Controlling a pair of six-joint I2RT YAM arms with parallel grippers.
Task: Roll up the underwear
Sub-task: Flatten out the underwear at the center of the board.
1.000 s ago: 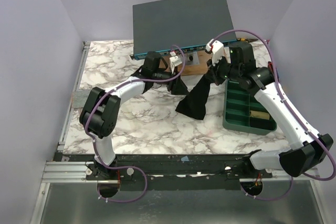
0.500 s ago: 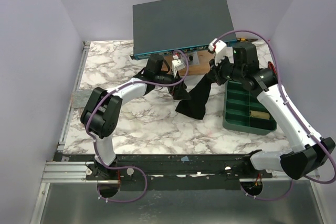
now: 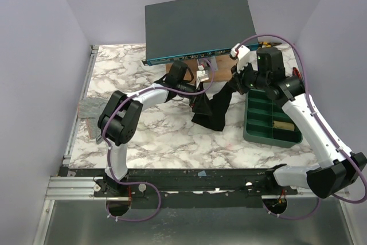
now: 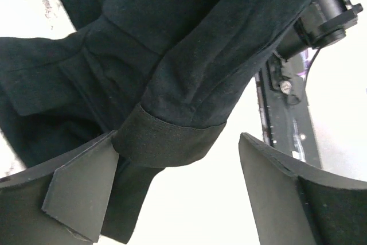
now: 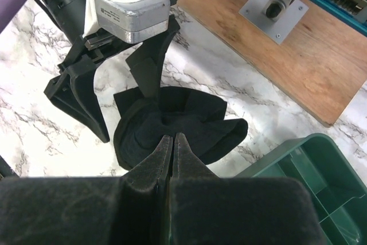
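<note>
**Top view:** Your left claw (image 3: 200,99) stands with its fingers spread wide. It now sits closer against the black underwear (image 3: 214,111) than a second ago, with the forearm swung further right. Your right claw (image 3: 233,83) stays pinched on the garment's upper end and holds it raised. The lower end rests on the marble tabletop (image 3: 143,130), just left of the green compartment tray (image 3: 269,121).

**Left wrist:** The left claw (image 4: 178,143) is apart, and a cuffed hem of the underwear (image 4: 172,55) hangs between its fingers (image 4: 80,187), closest to the left one.

**Right wrist:** The right claw (image 5: 173,143) is clamped tight on a bunched fold of the underwear (image 5: 198,113). The open left claw (image 5: 114,87) is right beside the cloth, with the wooden board (image 5: 258,55) beyond and a corner of the tray (image 5: 298,170) at lower right.
</note>
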